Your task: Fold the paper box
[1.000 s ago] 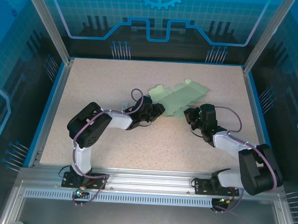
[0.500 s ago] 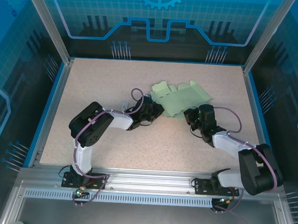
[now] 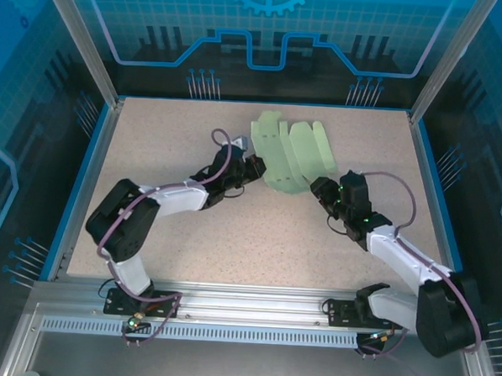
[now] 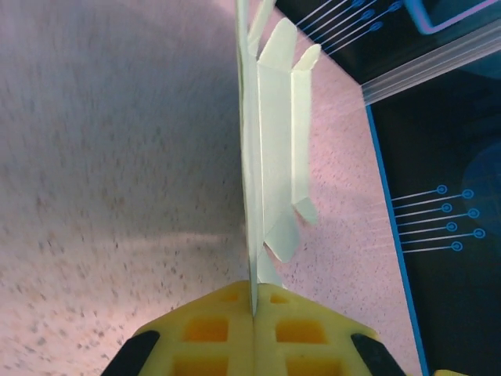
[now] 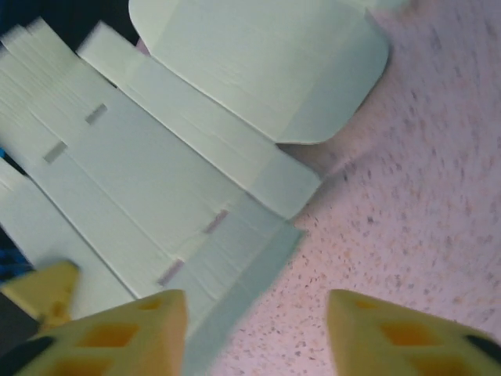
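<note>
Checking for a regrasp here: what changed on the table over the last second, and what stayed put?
The left gripper closed on the near edge of the paper box, and its arm stretched forward, swinging the box round and pushing it toward the far side. The right gripper opened and let go. Unchanged: the paper box is still an unfolded sheet, and the right gripper is in about the same spot.

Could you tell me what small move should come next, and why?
Probably close the open right gripper on the paper box edge beside it: the left gripper alone pinches the unfolded sheet, and folding likely needs a second hold.
</note>
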Tool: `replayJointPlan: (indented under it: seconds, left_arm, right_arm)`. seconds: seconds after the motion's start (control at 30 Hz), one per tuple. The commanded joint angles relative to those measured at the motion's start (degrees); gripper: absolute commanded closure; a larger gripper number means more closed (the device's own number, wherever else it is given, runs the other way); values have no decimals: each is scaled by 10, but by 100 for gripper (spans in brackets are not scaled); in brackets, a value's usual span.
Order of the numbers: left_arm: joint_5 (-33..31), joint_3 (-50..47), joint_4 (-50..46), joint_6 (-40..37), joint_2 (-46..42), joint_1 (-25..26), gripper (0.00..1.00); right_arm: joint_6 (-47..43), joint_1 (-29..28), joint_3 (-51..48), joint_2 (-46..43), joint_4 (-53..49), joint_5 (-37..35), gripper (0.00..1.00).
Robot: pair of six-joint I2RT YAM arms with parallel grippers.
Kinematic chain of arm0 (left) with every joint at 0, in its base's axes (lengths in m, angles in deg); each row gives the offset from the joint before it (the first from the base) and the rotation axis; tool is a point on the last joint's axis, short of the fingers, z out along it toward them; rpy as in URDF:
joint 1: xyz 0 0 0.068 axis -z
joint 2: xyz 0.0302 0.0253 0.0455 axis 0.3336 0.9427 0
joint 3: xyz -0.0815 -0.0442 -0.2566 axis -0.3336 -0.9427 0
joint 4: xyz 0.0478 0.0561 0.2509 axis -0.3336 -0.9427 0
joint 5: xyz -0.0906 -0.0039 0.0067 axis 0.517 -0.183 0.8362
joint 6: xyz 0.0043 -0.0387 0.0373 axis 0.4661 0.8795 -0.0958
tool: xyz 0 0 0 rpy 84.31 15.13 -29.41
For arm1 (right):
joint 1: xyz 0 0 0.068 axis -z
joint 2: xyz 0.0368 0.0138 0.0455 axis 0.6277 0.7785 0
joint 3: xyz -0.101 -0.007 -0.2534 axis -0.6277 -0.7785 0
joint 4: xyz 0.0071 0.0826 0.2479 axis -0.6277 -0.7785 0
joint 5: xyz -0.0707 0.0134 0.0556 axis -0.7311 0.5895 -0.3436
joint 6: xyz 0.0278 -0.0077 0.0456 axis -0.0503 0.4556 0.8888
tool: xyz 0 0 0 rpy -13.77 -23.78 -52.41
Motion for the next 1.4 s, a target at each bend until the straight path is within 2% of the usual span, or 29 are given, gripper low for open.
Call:
replayJointPlan:
  seconds: [0.0,0.17,0.3,0.43,0.7,0.87,1.03,1.17,1.27,1.37]
  left_arm:
    - [30,42,-82,-190,-72,-23,100]
    - [43,119,-229,-353,-144,-40,100]
    - [39,204,-342,-440,-171,-40,100]
    - [40,293,-460,-515,-182,-39,100]
    - [45,389,-633,-664,-203,-35,100]
    - [7,432,-720,-749,-199,-28,100]
    - [9,472,-753,-766,-193,-15,100]
    - [-21,487,-770,-796,-188,2,100]
    - [-55,516,-799,-809,-172,12,100]
    - [-79,533,-819,-833,-163,21,100]
  right_arm:
    - [-216,-8,85,-29,-92,-1,40]
    - [-486,-33,246,-4,-192,39,34]
    - [-614,-39,359,34,-242,71,31]
    - [-704,-42,442,58,-252,81,29]
    - [-841,-43,509,67,-257,77,26]
    - [-897,-42,508,50,-269,43,25]
    - [-944,-44,486,27,-288,113,25]
    - [-949,-53,495,18,-305,146,23]
    - [-962,-76,504,5,-311,143,17]
    - [-996,-110,523,3,-330,106,16]
